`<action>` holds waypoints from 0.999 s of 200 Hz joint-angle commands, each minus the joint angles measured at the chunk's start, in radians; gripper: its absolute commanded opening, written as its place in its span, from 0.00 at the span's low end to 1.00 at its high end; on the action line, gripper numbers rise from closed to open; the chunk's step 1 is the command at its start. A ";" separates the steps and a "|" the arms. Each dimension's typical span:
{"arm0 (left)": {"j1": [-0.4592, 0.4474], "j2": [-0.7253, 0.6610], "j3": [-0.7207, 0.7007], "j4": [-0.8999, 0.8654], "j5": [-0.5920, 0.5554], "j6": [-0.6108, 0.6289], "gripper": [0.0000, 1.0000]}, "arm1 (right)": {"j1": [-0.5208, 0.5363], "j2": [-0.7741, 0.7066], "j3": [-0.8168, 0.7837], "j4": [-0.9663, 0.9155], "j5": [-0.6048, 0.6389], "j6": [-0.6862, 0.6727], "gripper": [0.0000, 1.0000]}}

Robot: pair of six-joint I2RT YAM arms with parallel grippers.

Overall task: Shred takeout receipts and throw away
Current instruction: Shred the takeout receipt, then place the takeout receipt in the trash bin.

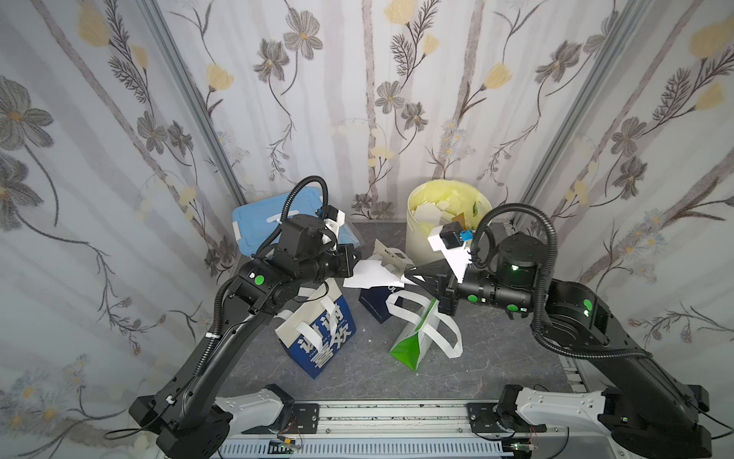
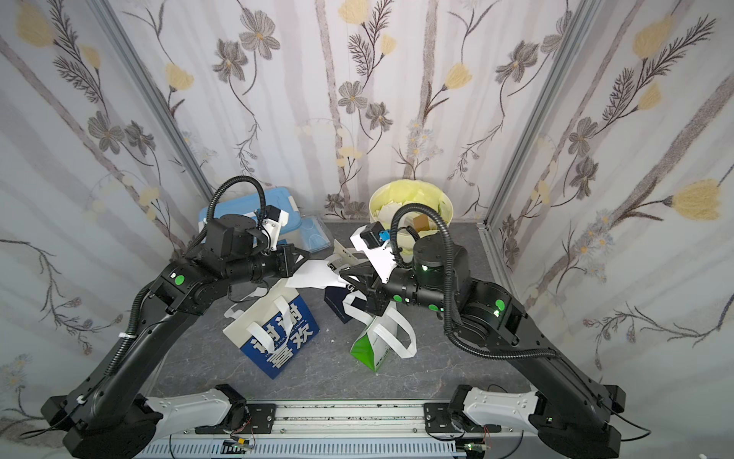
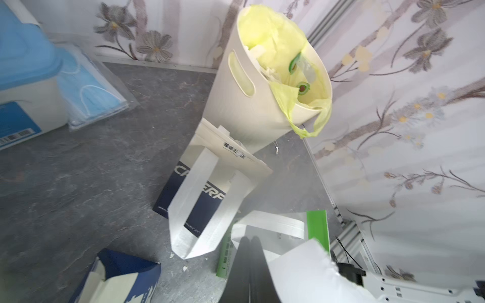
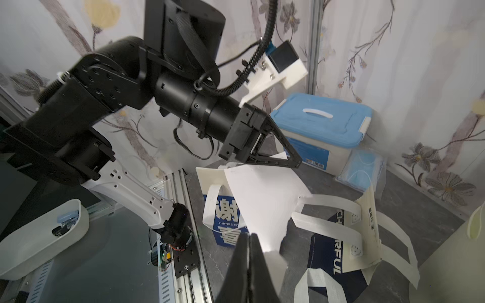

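Spanning the gap between the two arms near the middle of both top views, one white receipt [image 1: 371, 275] hangs in the air above the bags, pinched at both ends. The left gripper [image 1: 356, 263] has its jaws pressed together on one edge, and the right gripper [image 1: 408, 274] is clamped the same way on the opposite edge. Three paper bags sit on the grey table [image 1: 496, 357] beneath it. One blue bag [image 1: 321, 337] with white Chinese characters is at lower centre, one navy bag [image 1: 374, 308] is up and to the right of it under the sheet, and one green bag [image 1: 407, 349] stands upright right of centre. One cream bin [image 1: 419, 242] with a yellow liner stands at the upper right of the table with white paper scraps [image 1: 427, 212] inside. One blue-lidded box [image 1: 256, 222] sits at the upper left. The top views leave the grips hard to read. The right wrist view shows the sheet narrowing into the closed fingertips [image 4: 240, 265], a ragged edge on the paper, and the left gripper's tip meeting the far edge. The left wrist view shows one pack of blue face masks [image 3: 89, 89] against the box. Only the right wrist view shows one white tray [image 4: 26, 249] past the rail by the left arm's base.
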 commanded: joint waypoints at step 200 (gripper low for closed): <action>-0.070 -0.056 -0.118 0.563 0.026 -0.247 0.00 | -0.713 0.711 0.433 -0.021 0.390 0.129 0.54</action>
